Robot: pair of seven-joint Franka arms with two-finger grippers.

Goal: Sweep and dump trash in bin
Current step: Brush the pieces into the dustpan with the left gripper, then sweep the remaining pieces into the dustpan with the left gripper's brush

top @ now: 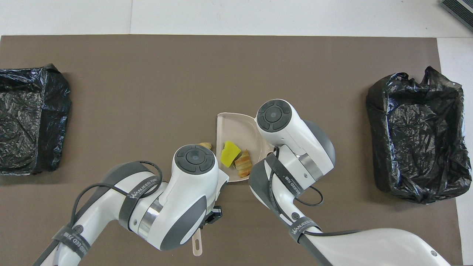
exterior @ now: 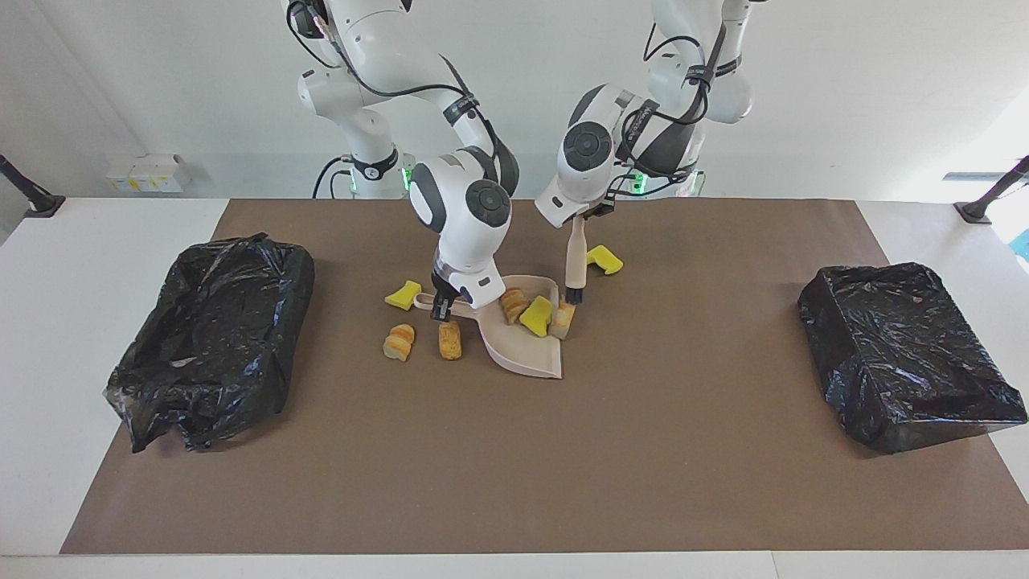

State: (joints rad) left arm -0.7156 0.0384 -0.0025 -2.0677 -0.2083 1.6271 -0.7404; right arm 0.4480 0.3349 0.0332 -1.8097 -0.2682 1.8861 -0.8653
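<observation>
Sweeping step: left fingers (exterior: 575,227) clamp brush (exterior: 572,265), right fingers (exterior: 440,310) clamp dustpan (exterior: 522,354); next, sweep yellow sponge (exterior: 603,259) at frame centre.

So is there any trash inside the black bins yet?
No, both the bin and the other bin show only black liner inside.

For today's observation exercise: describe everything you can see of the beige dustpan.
The dustpan is beige, plastic by its look, with a flat tray, a raised rim and a looped handle. It lies flat on the brown mat mid-table. The right pincer is shut on its handle. Inside lie a yellow sponge chunk and a bread roll; another roll sits at its edge.
</observation>
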